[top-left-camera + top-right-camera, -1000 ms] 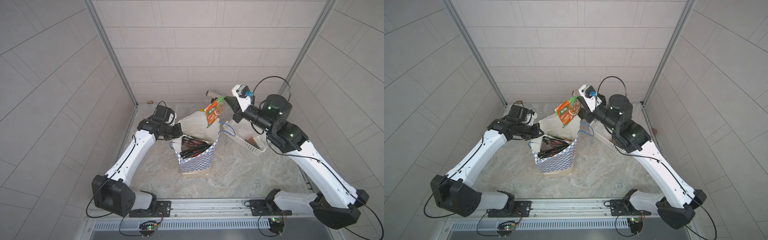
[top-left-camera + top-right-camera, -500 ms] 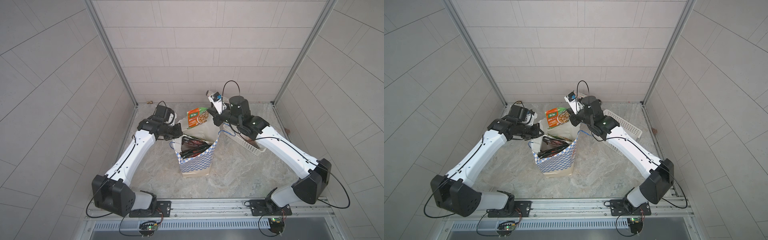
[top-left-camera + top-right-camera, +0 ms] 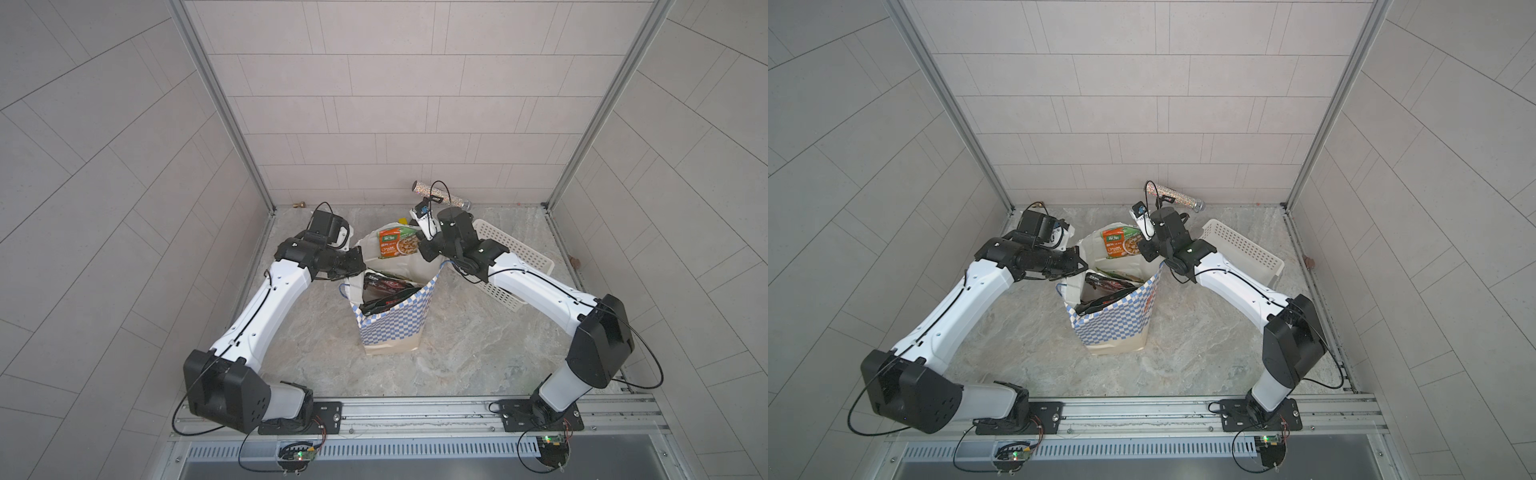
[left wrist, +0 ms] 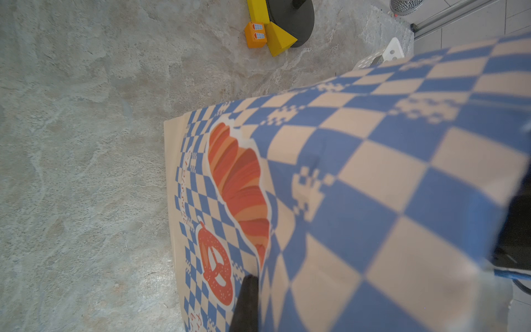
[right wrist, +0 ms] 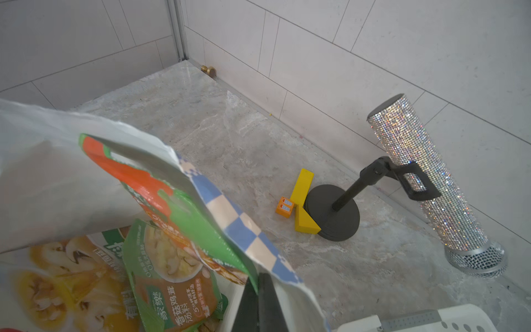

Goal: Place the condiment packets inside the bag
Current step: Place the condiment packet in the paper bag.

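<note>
right claw (image 3: 421, 243) pinches green packet (image 3: 395, 246) by its right edge over the far rim of the bag (image 3: 395, 328); packet looks light, floppy, slick, so edge grip suits; left claw (image 3: 360, 260) clamped on bag's left rim.

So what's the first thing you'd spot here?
The blue-checkered bag standing in the middle, dark packets inside. The right gripper holds a green-and-orange packet at its mouth while the left gripper pinches its rim. A glittery microphone sparkles by the back wall.
</note>
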{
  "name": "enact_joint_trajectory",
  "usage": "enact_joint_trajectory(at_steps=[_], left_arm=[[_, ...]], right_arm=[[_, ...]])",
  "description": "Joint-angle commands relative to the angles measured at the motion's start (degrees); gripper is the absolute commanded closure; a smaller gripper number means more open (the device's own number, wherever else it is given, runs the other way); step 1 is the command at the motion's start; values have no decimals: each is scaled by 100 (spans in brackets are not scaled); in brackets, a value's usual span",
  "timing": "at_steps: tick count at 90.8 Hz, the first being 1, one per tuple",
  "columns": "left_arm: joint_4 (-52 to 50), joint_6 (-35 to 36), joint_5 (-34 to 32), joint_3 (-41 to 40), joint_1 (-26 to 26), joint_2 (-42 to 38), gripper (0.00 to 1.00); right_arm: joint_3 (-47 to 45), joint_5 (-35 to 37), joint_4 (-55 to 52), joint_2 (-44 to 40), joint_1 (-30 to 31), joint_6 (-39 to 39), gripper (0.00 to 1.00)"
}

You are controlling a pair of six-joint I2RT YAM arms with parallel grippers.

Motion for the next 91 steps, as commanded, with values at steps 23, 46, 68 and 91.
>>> enact_joint_trajectory(at_steps=[23,46,68,91], left_arm=[[-96,75,136,42,-48,10,100],[-108,78,135,30,-51,-9,100],[-104,65,152,39,-55,5,100],[-102,65,134,22,-54,8,100]], right_arm=[[-405,-38,76,-808,13,2,42],[-664,570,-489,-1891,-929,1257,18],[-1040,75,-1602,-1422,-2512,1225,4],[-280,466,-2603,479,-2671,730,0]])
